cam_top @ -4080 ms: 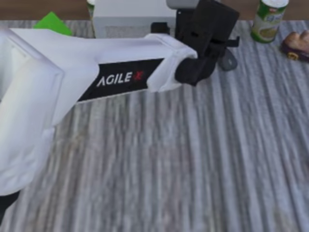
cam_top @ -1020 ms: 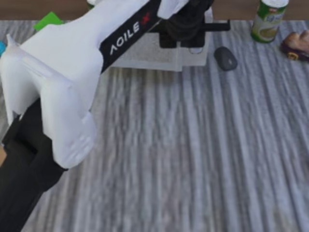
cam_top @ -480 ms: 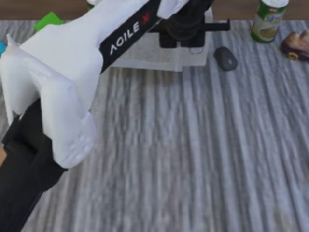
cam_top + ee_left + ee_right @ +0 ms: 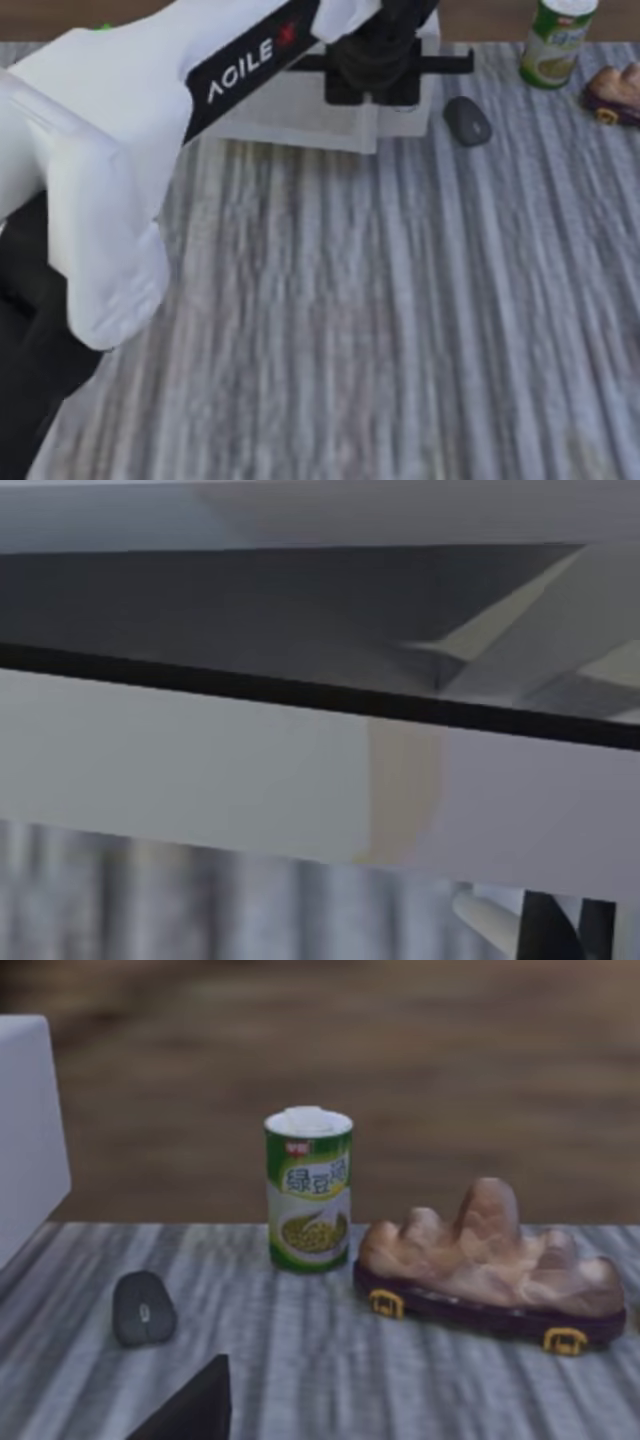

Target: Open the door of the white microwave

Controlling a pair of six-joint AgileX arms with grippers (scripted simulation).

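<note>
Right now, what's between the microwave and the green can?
A dark computer mouse lies between the white microwave and the green can; top view and right wrist view both show it.

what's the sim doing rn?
The left arm reaches across the table to the white microwave at the far edge, its end effector at the door. The door looks swung partway out over the table, and the left wrist view shows a dark gap behind a white panel. A green can, a dark mouse and a rock ornament sit to the right. The right arm isn't in the top view.
</note>
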